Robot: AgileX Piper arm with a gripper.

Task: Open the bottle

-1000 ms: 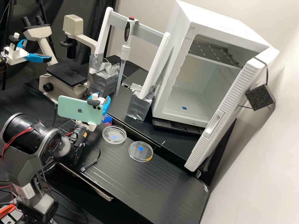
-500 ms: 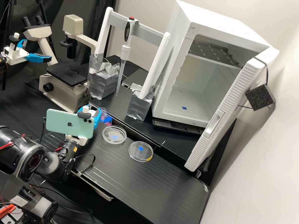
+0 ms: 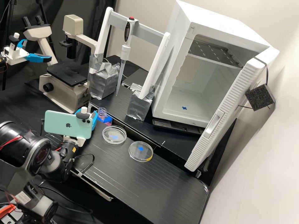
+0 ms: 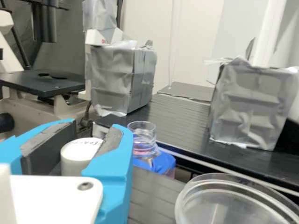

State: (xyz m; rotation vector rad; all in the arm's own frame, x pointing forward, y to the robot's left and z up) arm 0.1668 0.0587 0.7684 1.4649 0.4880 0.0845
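Observation:
In the high view the gripper (image 3: 94, 119) is beside the bottle (image 3: 107, 120), on its left, mostly behind the phone mounted on the arm. The wrist view has the gripper (image 4: 96, 127) shut on a white cap (image 4: 77, 151) with writing on its top. Beside the fingers stands the bottle (image 4: 159, 162), upright, its clear threaded neck uncovered and blue on its body. The cap is apart from the neck, off to one side. Pink shows low in the bottle.
Two clear petri dishes (image 3: 114, 135) (image 3: 141, 151) lie on the bench near the bottle. Behind are a pipette (image 3: 125, 51) on a white stand with foil-wrapped feet (image 3: 140, 106), a microscope (image 3: 67, 74) and a white incubator (image 3: 193, 93) with its door ajar.
The gripper has moved left and down in the high view, away from above the bottle. The bottle's bare neck has come into sight, and it stands in the same place.

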